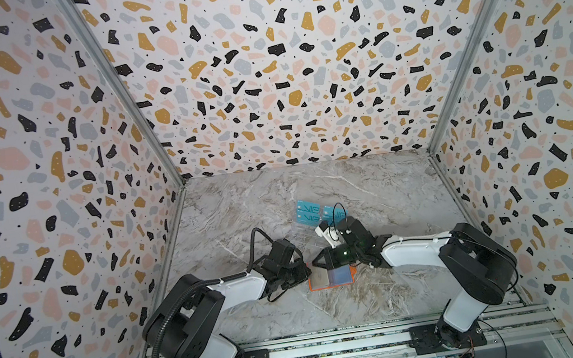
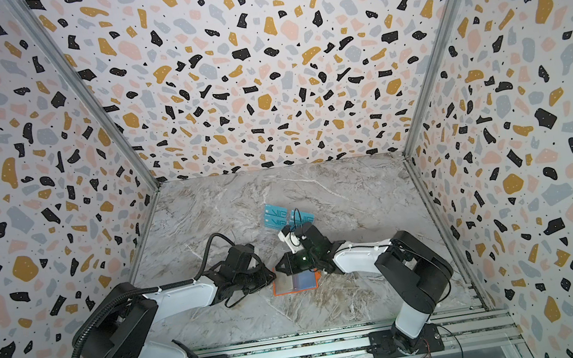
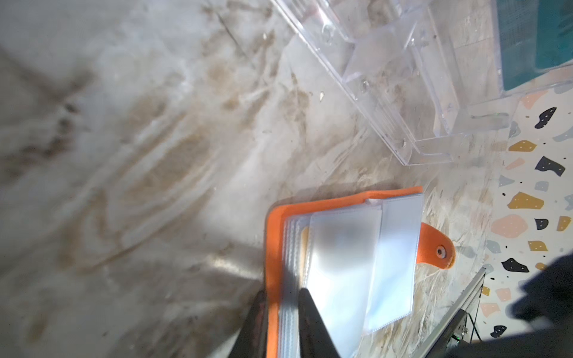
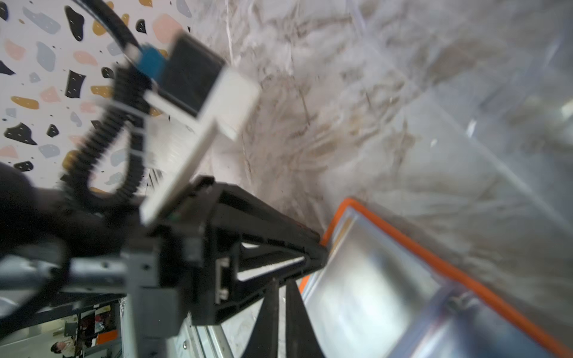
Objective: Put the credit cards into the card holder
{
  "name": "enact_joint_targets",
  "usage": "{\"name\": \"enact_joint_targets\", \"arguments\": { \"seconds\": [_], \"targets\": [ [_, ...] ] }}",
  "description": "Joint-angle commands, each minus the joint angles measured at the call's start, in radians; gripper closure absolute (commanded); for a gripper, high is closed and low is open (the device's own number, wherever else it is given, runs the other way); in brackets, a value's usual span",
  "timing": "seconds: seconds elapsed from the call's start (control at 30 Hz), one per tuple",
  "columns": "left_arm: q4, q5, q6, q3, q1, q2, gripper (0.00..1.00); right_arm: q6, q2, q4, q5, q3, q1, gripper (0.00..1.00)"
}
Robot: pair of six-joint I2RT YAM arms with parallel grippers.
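Down at the tabletop, the left gripper (image 3: 282, 297) is clamped on the left edge of the card holder (image 3: 274, 235): one black finger sits outside the orange cover and the other lies on top of the clear sleeves (image 3: 341, 254). The right gripper (image 4: 283, 285) hangs just over the holder's far left corner with its jaws drawn together, tip to tip with the left one in both top views. The holder lies open and flat on the marble table (image 1: 242, 200) between the two arms, and its snap tab (image 3: 437, 248) sticks out on the right side. A tan sliver shows under the left sleeves, but whether it is a card I cannot tell. Just beyond the holder stands a clear acrylic stand (image 3: 387, 93), with the teal credit cards (image 1: 310, 212) upright in its far tiers.
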Motion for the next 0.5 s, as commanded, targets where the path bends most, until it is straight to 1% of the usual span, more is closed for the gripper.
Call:
{"name": "enact_joint_targets", "arguments": {
  "seconds": [0.0,0.07,0.2,0.3,0.37,0.47],
  "targets": [
    [-0.063,-0.005,0.05,0.024,-0.005,0.009,0.8,-0.223,-0.035,-0.266,0.048,0.155,-0.072,0.87],
    [-0.073,-0.008,0.054,0.029,-0.005,0.011,0.8,-0.29,-0.027,-0.344,0.092,0.222,-0.113,0.85],
    [-0.091,-0.015,0.067,0.04,-0.005,0.018,0.8,-0.386,0.012,-0.42,0.128,0.332,-0.178,0.81],
    [-0.089,-0.018,0.068,0.039,-0.005,0.016,0.79,-0.47,0.08,-0.512,0.144,0.436,-0.203,0.76],
    [-0.084,-0.014,0.064,0.036,-0.005,0.011,0.79,-0.513,0.128,-0.582,0.124,0.51,-0.219,0.75],
    [-0.084,-0.01,0.063,0.036,-0.005,0.009,0.79,-0.554,0.151,-0.606,0.146,0.553,-0.221,0.73]
  ]
}}
